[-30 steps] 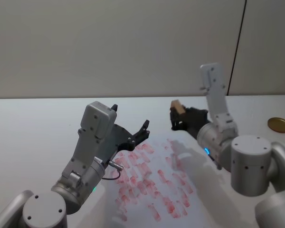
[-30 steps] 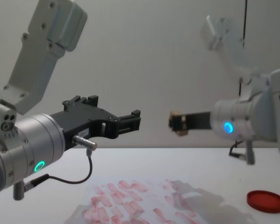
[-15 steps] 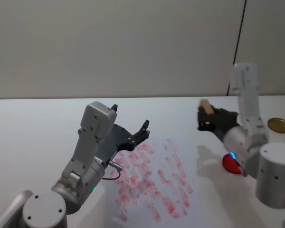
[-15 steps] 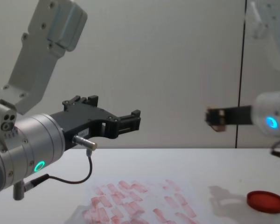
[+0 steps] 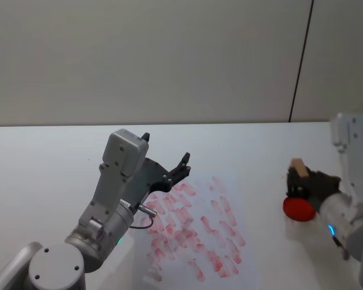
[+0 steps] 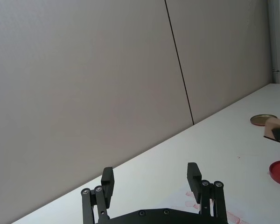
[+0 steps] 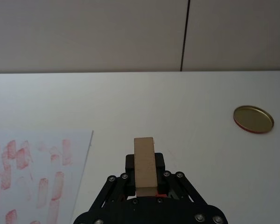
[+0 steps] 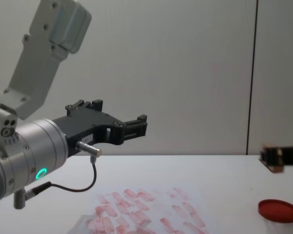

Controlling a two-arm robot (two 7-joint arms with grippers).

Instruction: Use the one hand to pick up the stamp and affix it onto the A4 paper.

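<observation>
The stamp (image 5: 298, 167) is a small tan wooden block, held upright in my right gripper (image 5: 298, 181), which is shut on it. In the right wrist view the stamp (image 7: 144, 164) stands between the black fingers (image 7: 162, 164). The right gripper (image 8: 277, 157) hangs just above the round red ink pad (image 5: 298, 209) at the table's right side, well off the A4 paper (image 5: 199, 238). The paper is white, lies flat mid-table and carries many pinkish-red marks. My left gripper (image 5: 169, 172) hovers open over the paper's left part with nothing in it.
A gold round lid (image 7: 253, 119) lies on the white table (image 5: 48, 157) beyond the red ink pad (image 8: 278, 210). The left arm's grey forearm (image 8: 34, 156) rises high on the near left. A plain wall stands behind the table.
My right gripper has carried the stamp rightward and down, from above the paper's far edge to just over the red ink pad. The left arm has not moved.
</observation>
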